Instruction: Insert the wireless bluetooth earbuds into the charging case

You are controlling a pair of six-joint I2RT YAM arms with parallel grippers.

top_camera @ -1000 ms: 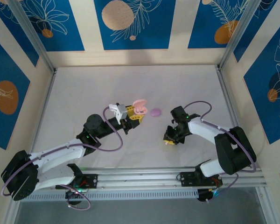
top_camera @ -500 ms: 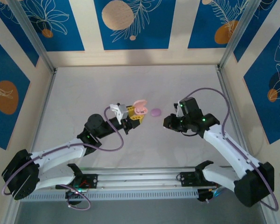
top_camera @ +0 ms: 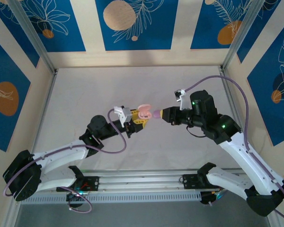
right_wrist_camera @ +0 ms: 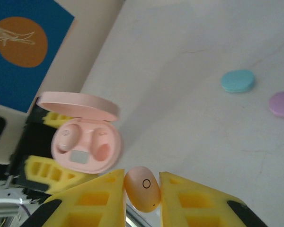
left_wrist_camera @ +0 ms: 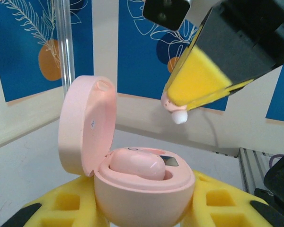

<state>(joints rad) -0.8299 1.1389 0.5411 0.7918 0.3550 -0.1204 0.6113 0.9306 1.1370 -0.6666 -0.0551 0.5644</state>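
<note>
left gripper [top_camera: 137, 120] clamps narrow on the open pink charging case [left_wrist_camera: 142, 191], lid up, with one pink earbud [left_wrist_camera: 135, 164] seated inside. right gripper [top_camera: 163, 113] pinches a second pink earbud [right_wrist_camera: 143, 188] between its yellow fingers, just above the case and not touching it. blue case [right_wrist_camera: 238, 81] and lilac case [right_wrist_camera: 281, 104] lie shut on the table [top_camera: 85, 94].

The pink case [left_wrist_camera: 132, 189] is smooth plastic with a soft sheen; the bud [right_wrist_camera: 142, 188] looks the same, slightly glossier. Left claw [left_wrist_camera: 142, 210] and right claw [right_wrist_camera: 142, 182] carry matt yellow pads [right_wrist_camera: 194, 203], plastic or foam, I can't tell. The desk [top_camera: 85, 94] is pale, matt, faintly veined. Frame posts [top_camera: 33, 40] are brushed metal.
</note>
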